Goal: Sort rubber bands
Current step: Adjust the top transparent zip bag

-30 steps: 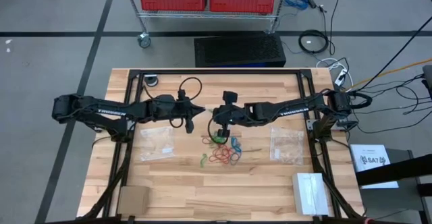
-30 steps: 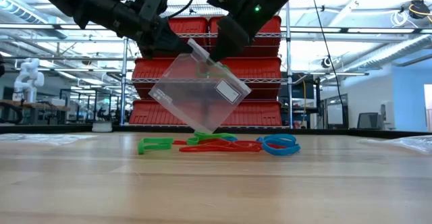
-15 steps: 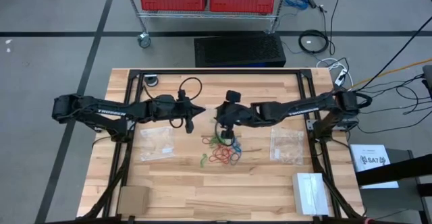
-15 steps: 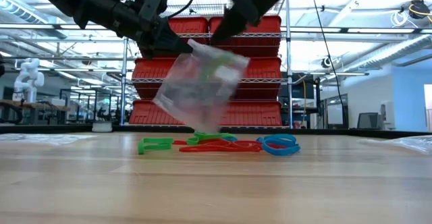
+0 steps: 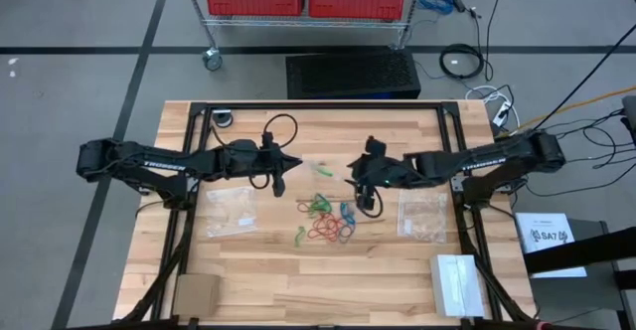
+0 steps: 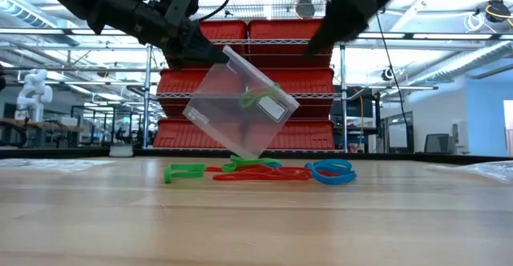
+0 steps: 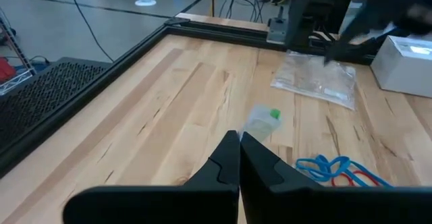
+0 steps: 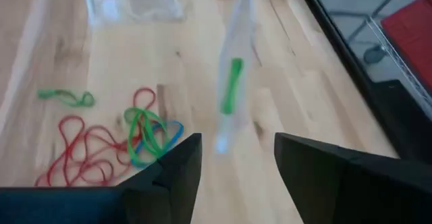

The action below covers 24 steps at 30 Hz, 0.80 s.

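Left fingers [image 6: 215,55] are clenched on one top corner of a clear bag [image 6: 238,110], which hangs tilted above the middle of the surface [image 5: 298,290], a green band [image 6: 255,98] inside it. Right fingers [image 5: 364,197] are released and empty, apart from the bag, toward the right edge. The other bands [image 5: 328,221], red, green and blue, lie loose at mid-surface; one green band [image 5: 299,235] sits just beside the heap. Two more bags lie flat, one [image 5: 231,211] toward the left edge, one [image 5: 422,215] toward the right.

Judgement: the next green band wants picking singly from the tangle, with the bag mouth held steady.

Against a second ago: the right fingers, then at the bag mouth, have opened and withdrawn rightward; the green band now rests inside; the left grip is unchanged
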Available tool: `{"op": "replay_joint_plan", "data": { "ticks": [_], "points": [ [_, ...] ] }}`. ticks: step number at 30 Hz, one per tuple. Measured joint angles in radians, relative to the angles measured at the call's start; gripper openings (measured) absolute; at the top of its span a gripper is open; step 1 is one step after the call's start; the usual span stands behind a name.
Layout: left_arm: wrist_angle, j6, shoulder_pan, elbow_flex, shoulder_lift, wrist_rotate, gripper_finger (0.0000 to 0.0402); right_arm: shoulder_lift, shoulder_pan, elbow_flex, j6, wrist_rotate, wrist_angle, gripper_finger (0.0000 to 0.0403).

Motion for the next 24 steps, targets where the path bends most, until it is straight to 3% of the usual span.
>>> {"op": "replay_joint_plan", "data": {
  "ticks": [6, 12, 17, 21, 24],
  "points": [
    [0.012, 0.001, 0.0, 0.0, 0.0, 0.0, 0.0, 0.01, 0.0, -0.256, -0.012, 0.011, 0.425, 0.018],
    [0.016, 0.001, 0.0, 0.0, 0.0, 0.0, 0.0, 0.063, -0.019, -0.286, -0.007, 0.051, 0.509, 0.018],
    [0.016, 0.001, 0.0, 0.0, 0.0, 0.0, 0.0, 0.132, -0.033, -0.286, -0.005, -0.025, 0.589, 0.0176],
    [0.016, 0.002, 0.0, 0.0, 0.0, 0.0, 0.0, 0.178, -0.052, -0.287, 0.0, -0.016, 0.591, 0.0139],
    [0.016, 0.002, 0.0, 0.0, 0.0, 0.0, 0.0, 0.179, -0.058, -0.286, -0.002, -0.019, 0.627, 0.0077]
  ]
}}
